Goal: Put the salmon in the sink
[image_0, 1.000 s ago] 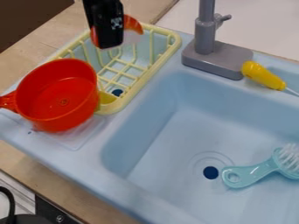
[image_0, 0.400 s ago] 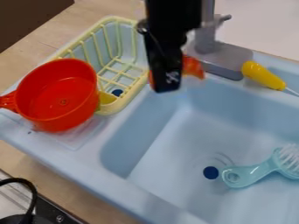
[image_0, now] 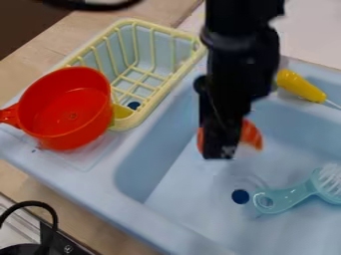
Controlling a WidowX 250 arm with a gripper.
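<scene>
**Salmon in my fingers, above the sink**

At the far left, wooden tabletop shows beyond the sink's edge, and a black cable curves in the lower corner. Next comes the red pot, upright on the sink's left side, its handle pointing left. Just beside it is the yellow dish rack; the pot hides part of the rack from view.

Then the basin, with my black arm coming into the view from the top edge and my fingers pointing down over it. They are closed on the salmon, whose orange flesh shows on both sides of the near one. I cannot tell how high I have it above the basin floor.

Nearer the front is the dark drain. To its right the light-blue brush lies in the basin, bristles at the right end. Behind, on the back rim, rests a yellow-handled tool.
</scene>
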